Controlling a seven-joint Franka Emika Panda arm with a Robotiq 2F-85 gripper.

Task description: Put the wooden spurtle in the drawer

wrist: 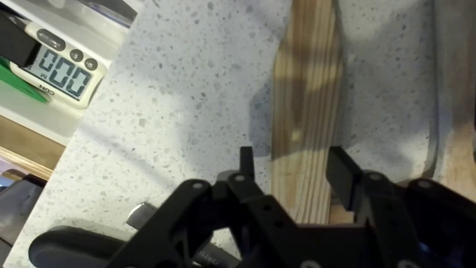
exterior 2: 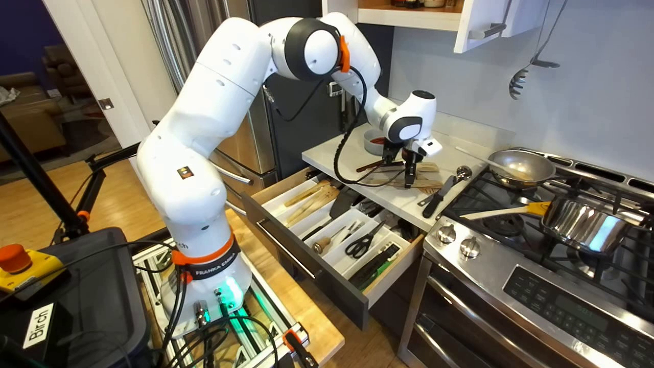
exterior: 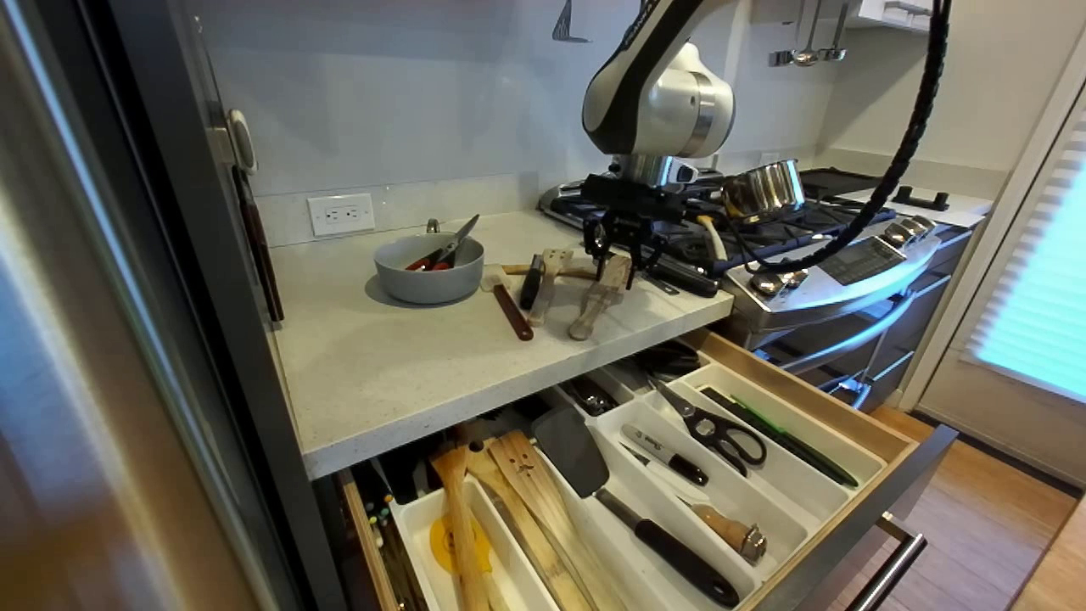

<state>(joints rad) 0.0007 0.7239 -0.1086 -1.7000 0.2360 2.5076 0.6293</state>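
Observation:
The wooden spurtle, a pale, striped flat utensil (wrist: 306, 111), lies on the counter in the wrist view. It also shows in an exterior view (exterior: 596, 299). My gripper (wrist: 291, 154) is open, its fingertips on either side of the spurtle. The right finger is close to its edge; the left has a gap. In both exterior views the gripper (exterior: 624, 259) (exterior 2: 400, 174) points down, low over the utensils. The spurtle's far end is hidden under the gripper. The drawer (exterior: 895, 475) (exterior 2: 327, 289) is pulled out below the counter, with long wooden utensils in its compartments at one side.
A dark brown utensil (exterior: 513, 314), a black-handled tool (exterior: 532, 284) and another wooden utensil (exterior: 547, 293) lie beside the spurtle. A grey bowl (exterior: 428, 284) holds red-handled tools. A black-handled knife (exterior 2: 438, 198) lies near the stove, where a pot (exterior 2: 582, 230) stands. Scissors (exterior: 721, 437) lie in the drawer.

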